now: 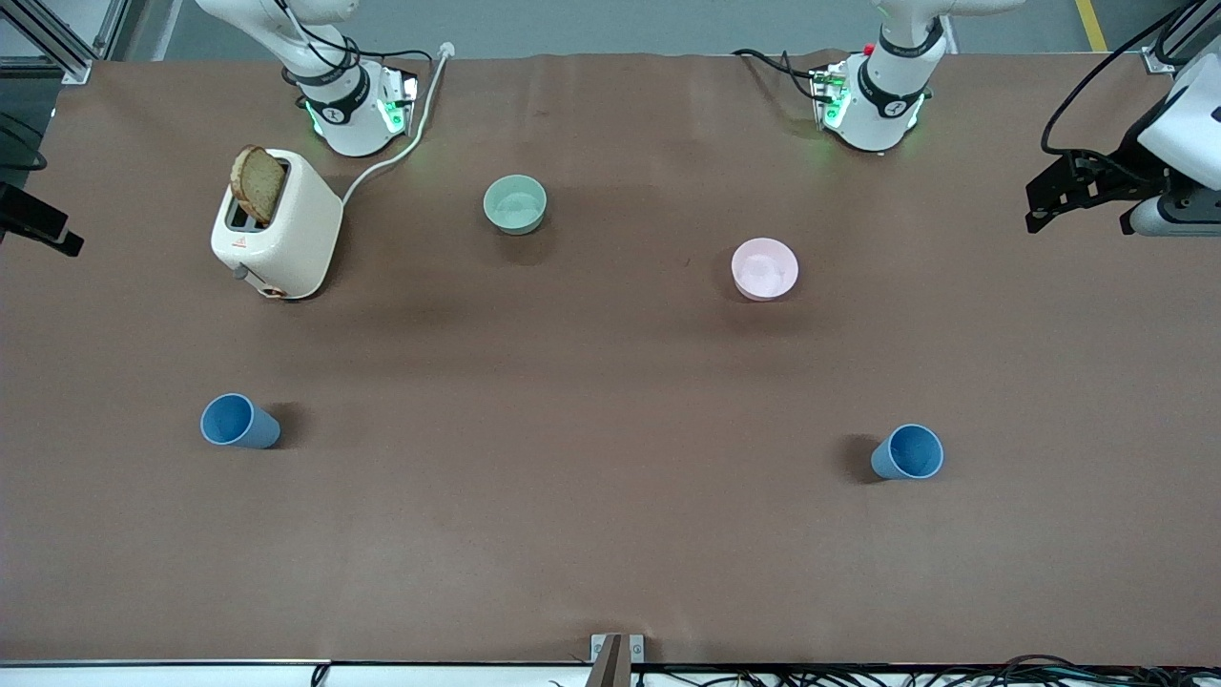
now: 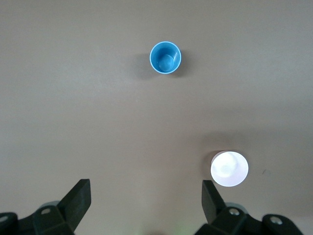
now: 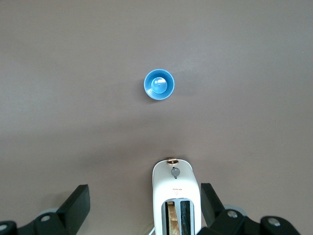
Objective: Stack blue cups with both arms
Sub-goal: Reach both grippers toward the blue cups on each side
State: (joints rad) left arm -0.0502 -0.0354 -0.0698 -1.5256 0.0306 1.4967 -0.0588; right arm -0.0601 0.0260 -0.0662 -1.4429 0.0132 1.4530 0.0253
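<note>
Two blue cups stand upright and apart on the brown table. One blue cup (image 1: 238,422) is toward the right arm's end and also shows in the right wrist view (image 3: 159,85). The other blue cup (image 1: 908,452) is toward the left arm's end and also shows in the left wrist view (image 2: 165,57). My left gripper (image 2: 145,203) is open and empty, high over the table beside the pink bowl. My right gripper (image 3: 145,205) is open and empty, high over the toaster. Both grippers show in the front view.
A white toaster (image 1: 279,224) with a slice of bread in it stands near the right arm's base. A pale green bowl (image 1: 515,204) and a pink bowl (image 1: 764,268) sit farther from the front camera than the cups. My left gripper overhangs the left arm's end.
</note>
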